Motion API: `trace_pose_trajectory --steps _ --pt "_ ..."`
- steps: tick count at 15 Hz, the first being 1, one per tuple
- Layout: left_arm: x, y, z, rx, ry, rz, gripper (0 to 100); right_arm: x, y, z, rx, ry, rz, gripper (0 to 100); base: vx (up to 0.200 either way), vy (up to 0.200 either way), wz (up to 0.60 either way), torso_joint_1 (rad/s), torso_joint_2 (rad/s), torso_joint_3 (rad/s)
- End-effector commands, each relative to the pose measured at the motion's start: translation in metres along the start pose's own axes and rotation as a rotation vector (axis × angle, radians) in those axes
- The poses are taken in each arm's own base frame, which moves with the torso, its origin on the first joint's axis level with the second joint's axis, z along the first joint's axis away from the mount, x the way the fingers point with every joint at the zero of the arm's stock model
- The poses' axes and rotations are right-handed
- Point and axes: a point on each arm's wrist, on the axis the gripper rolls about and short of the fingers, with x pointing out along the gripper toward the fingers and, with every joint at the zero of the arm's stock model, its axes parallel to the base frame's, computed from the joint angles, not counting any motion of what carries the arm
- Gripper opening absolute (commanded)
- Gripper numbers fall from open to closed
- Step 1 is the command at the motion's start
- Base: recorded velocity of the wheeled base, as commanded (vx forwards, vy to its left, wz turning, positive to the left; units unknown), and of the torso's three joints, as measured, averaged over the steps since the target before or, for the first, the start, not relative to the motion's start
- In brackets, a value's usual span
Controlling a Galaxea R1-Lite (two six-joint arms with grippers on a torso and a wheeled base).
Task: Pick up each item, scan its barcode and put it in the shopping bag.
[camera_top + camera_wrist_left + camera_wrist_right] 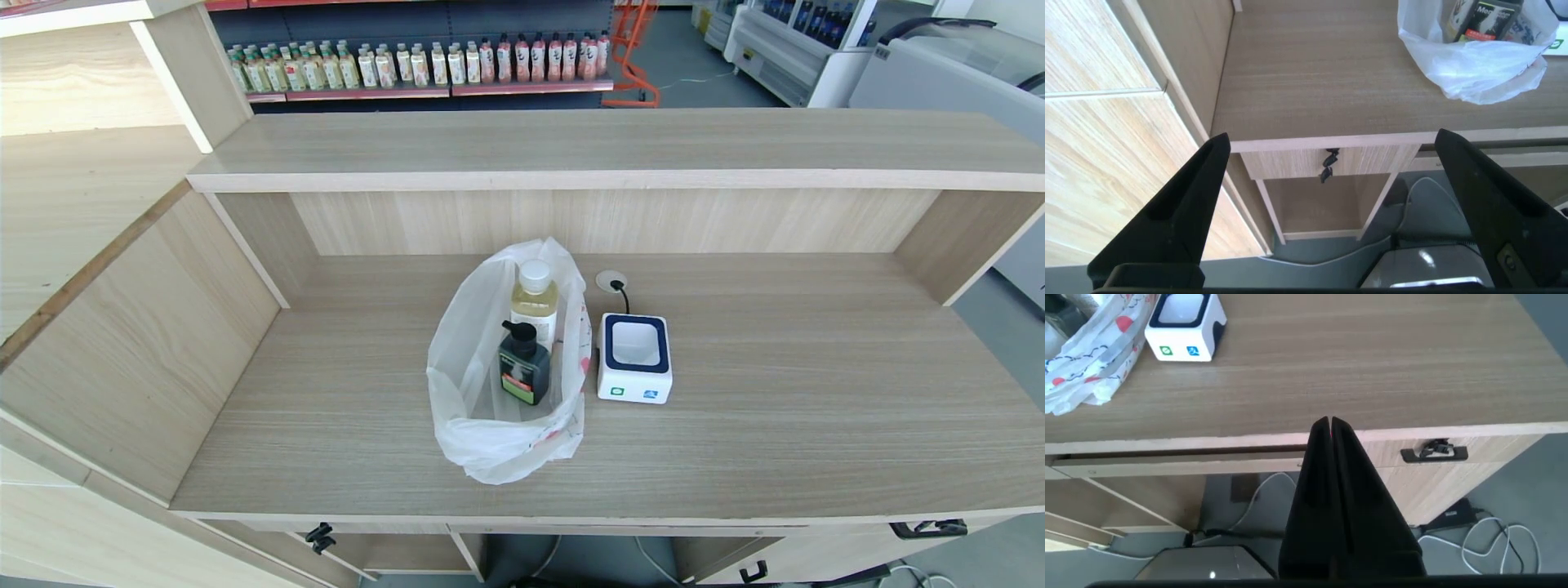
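My left claw (pixel 1333 139) is released, its two fingers spread wide with nothing between them. It hangs in front of the table (pixel 1315 73), higher than the table top and facing a black drawer handle (pixel 1328 163). My right claw (pixel 1329 429) is clenched on nothing, fingers pressed flat together. It also sits high before the table's front edge, near a second handle (pixel 1435 449).

Farther out, the shopping bag (pixel 457 392) stands on the middle of the table with its mouth open. The scanner (pixel 635 357) is just beside it on my right, its cable running back to a port in the tabletop. Inside the bag a drink bottle (pixel 535 302) with a white cap stands upright at the back. A dark pump bottle (pixel 523 367) stands right in front of it, close enough that they look to be touching.

Both items I can see are in the bag, so I judge the task at or near its end.

If I had to handle them, the drink bottle looks full, so it should be fairly heavy, stiff and smooth-walled. I would grip it round the middle of the body, not the cap. I would take the pump bottle by its flat body below the pump, since the pump head could give or turn. The bag is thin, limp film that would crumple and slide, so only its rim or handles offer a hold.
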Motion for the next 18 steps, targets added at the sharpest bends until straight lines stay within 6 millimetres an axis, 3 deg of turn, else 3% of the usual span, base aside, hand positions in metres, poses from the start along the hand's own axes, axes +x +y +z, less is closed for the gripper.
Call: trace_pose_trajectory --steps 1,3,11,18 --pt "0.0001 0.0000 0.0001 0.000 0.002 0.000 100 0.0003 0.0000 0.0001 -0.001 0.004 0.000 0 0.000 0.000 0.00 0.000 0.00 0.000" --pt "0.0001 0.0000 0.0001 -0.002 0.002 0.002 100 0.0003 0.0000 0.0001 -0.001 0.004 0.000 0 0.000 0.000 0.00 0.000 0.00 0.000" --pt "0.0001 0.0000 0.0001 -0.002 0.002 0.002 100 0.0003 0.0000 0.0001 -0.006 0.004 0.000 0 0.000 -0.200 0.00 0.004 0.00 0.001" --pt "0.0001 0.0000 0.0001 -0.002 0.002 0.002 100 0.0003 0.0000 0.0001 -0.006 0.004 0.000 0 0.000 0.000 0.00 0.000 0.00 0.000"
